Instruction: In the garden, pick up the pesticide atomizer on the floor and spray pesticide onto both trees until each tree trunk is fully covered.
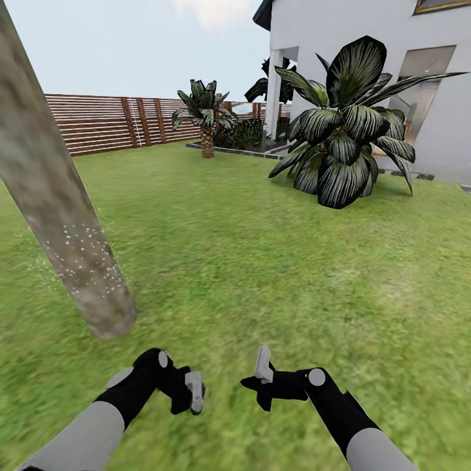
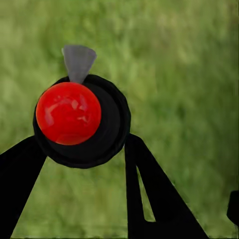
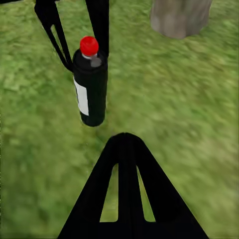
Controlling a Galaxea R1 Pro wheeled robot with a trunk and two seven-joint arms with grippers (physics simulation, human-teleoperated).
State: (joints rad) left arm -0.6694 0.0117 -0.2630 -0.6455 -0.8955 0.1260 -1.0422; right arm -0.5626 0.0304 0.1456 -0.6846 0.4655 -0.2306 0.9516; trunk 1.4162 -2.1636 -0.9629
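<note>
A thick pale grey-brown tree trunk [image 1: 59, 196] rises at the left of the head view, and its base [image 3: 179, 17] also shows in the right wrist view. Fine white pesticide specks [image 1: 85, 258] dot its lower part. My left gripper [image 1: 195, 392] [image 2: 84, 142] is shut on the pesticide atomizer [image 3: 90, 89], a dark bottle with a red top [image 2: 68, 113], held upright well above the lawn to the right of the trunk's base. My right gripper [image 1: 261, 374] [image 3: 124, 142] is shut and holds nothing, a short way right of the atomizer.
Green lawn [image 1: 275, 275] stretches ahead. A big dark-leaved palm plant [image 1: 347, 137] stands at the right in front of a white house [image 1: 366, 39]. A smaller palm [image 1: 206, 118] and a brown slatted fence [image 1: 111, 121] lie at the back.
</note>
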